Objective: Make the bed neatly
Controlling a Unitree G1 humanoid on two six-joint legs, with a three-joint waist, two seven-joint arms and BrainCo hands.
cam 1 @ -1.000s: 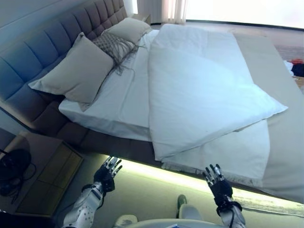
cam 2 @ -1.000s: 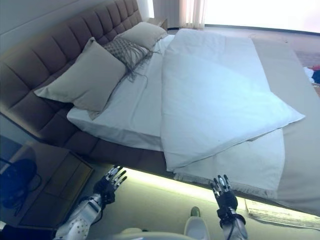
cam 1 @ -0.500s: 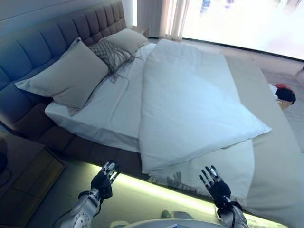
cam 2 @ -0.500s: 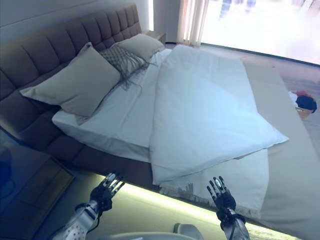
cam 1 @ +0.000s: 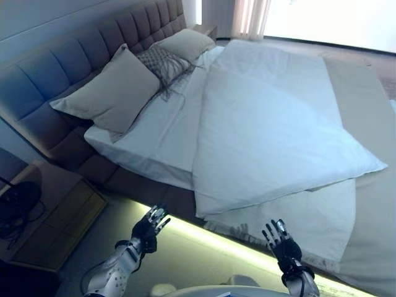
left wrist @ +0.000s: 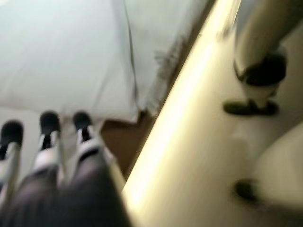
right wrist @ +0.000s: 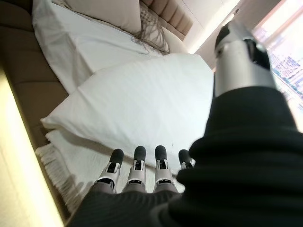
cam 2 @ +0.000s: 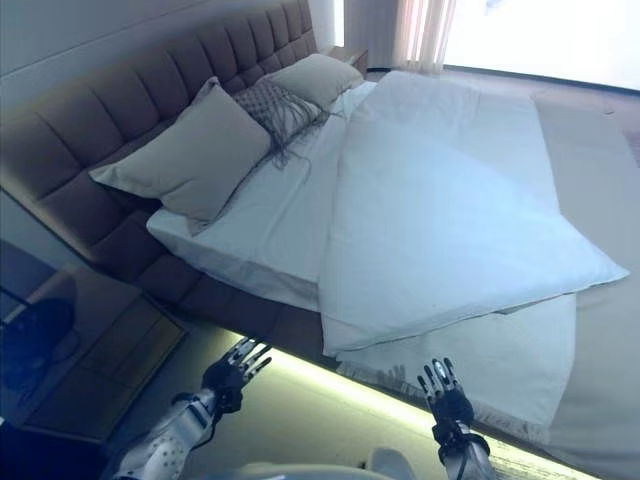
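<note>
Left hand: my left hand (cam 1: 148, 228) is hovering low beside the bed's near edge, fingers spread, gripping nothing.
Right hand: my right hand (cam 1: 282, 244) is hanging just before the fringed blanket (cam 1: 322, 216), fingers straight and apart, empty.
Duvet: the white duvet (cam 1: 272, 130) is lying folded back askew, one corner jutting toward the bed's foot.
Sheet: the white sheet (cam 1: 161, 133) is showing bare beside it.
Pillows: two beige pillows (cam 1: 111, 90) and a patterned cushion (cam 1: 162, 62) are leaning against the tufted headboard (cam 1: 55, 74).
</note>
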